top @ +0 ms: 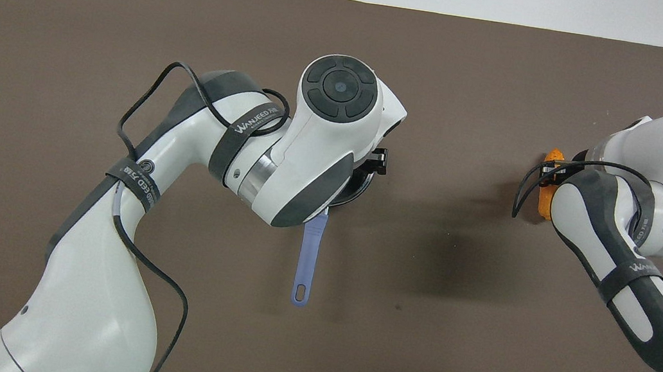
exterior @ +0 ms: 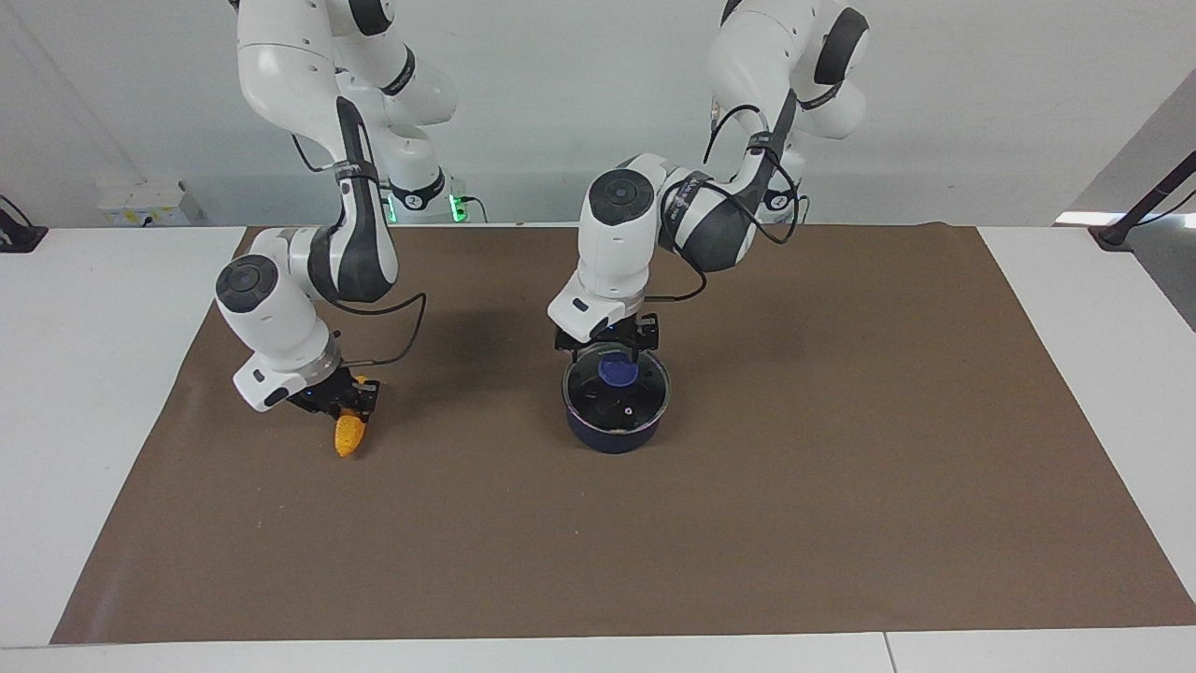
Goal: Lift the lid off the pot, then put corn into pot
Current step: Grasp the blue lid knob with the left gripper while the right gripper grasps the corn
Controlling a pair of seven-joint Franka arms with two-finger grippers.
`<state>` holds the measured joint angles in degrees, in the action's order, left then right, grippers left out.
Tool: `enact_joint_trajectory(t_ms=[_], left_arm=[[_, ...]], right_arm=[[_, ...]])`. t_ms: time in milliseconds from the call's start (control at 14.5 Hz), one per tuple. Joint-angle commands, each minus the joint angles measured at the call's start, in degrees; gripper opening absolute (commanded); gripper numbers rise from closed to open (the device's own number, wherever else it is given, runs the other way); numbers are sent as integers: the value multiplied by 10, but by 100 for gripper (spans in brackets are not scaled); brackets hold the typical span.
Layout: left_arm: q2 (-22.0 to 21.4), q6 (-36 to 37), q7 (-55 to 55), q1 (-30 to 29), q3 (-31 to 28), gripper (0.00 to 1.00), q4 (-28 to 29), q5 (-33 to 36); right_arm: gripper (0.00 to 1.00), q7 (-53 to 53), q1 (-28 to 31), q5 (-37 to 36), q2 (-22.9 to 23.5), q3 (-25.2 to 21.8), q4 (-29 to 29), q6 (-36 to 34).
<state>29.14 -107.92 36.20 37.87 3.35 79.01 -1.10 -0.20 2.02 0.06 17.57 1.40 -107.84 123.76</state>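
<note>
The lid (exterior: 616,381) is sitting flat on the pot (exterior: 614,422), so the first step isn't done yet, and the corn (exterior: 349,435) is nowhere near going in. Both steps are still ahead, though both arms look set up for them.

The lid's blue knob (exterior: 618,371) is showing just below the left claw (exterior: 607,350), which is hanging right over the middle of the pot. Its dark fingers are coming down on either side of the knob's upper edge, but I can't tell from here whether they are gripping it or standing just clear of it. From above, the arm's wrist is covering nearly the whole pot; only a sliver of rim and the long light-blue handle (top: 308,253) are poking out, the handle pointing back toward the robots.

The corn is well apart from the pot, toward the right arm's end of the desk (exterior: 747,523). The right claw (exterior: 353,397) is pinching its middle, and the cob is lying roughly level across the fingers, an end sticking out on either side. Whether the cob is touching the mat or riding just above it, I can't say.

My guess is the lid has to come up and aside before the corn can travel across.
</note>
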Motion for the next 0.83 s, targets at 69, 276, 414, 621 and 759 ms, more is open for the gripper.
enact_joint_trajectory(t_ms=[69,276,414,621,759], left_arm=[[2,0,7,-9,-5,100,2,9],[0,-20,9,-10,-5,100,17,10],[-8,-59,27,-9,-5,100,47,10],[-8,-62,27,-10,-5,100,44,10],[-8,-52,25,-10,-6,100,41,15]], right_arm=[[0,-24,-2,20,-40,25,54,-83],[0,-14,-3,21,-49,50,118,-163],[0,-2,-5,21,-44,52,169,-218],[0,4,-19,20,-46,56,224,-262],[0,21,-37,19,-47,62,263,-287]])
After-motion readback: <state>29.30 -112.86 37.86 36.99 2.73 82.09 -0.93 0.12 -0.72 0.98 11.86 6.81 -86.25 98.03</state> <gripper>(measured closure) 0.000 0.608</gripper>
